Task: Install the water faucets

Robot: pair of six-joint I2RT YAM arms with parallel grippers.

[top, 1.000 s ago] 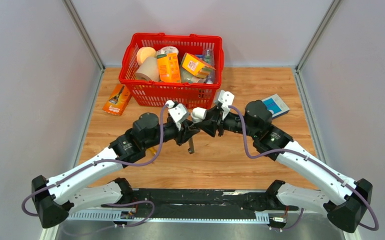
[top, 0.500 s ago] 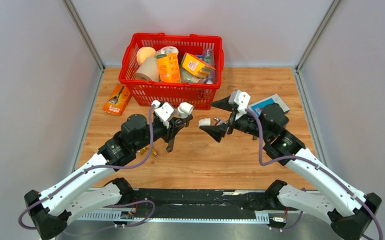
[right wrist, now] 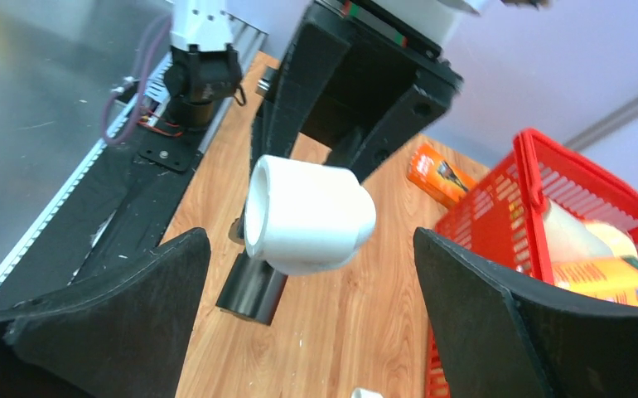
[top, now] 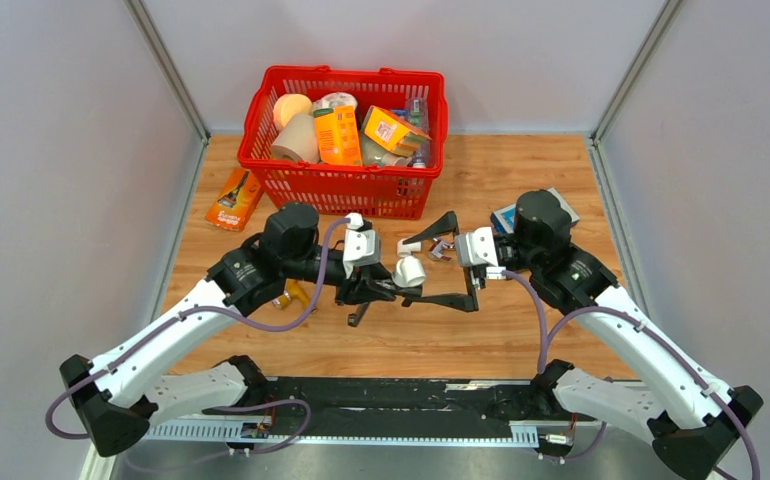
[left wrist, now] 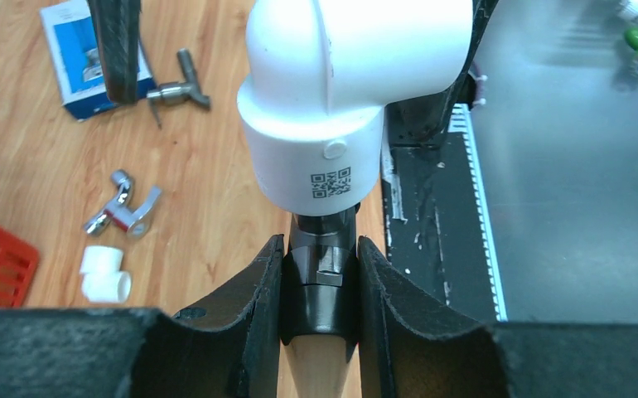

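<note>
Brought together again at mid-frame, the left gripper point(top: 386, 288) is clamped on the dark faucet point(left wrist: 322, 264), whose white elbow point(left wrist: 340, 91) is straddled by the wide-spread right gripper point(right wrist: 309, 240). Boxes point(top: 338, 135) and rolls point(top: 296, 140) are kept in the red basket point(top: 341, 187) above.

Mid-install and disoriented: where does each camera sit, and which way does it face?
Top external: above and behind the bases, looking down on the table; both arms show, with left gripper and right gripper.
Left wrist: on the left arm, facing the robot's right; its fingers clamp the faucet.
Right wrist: on the right arm, facing left at the left gripper; its open fingers frame the view.
Shared: all three show the faucet's white elbow.
</note>
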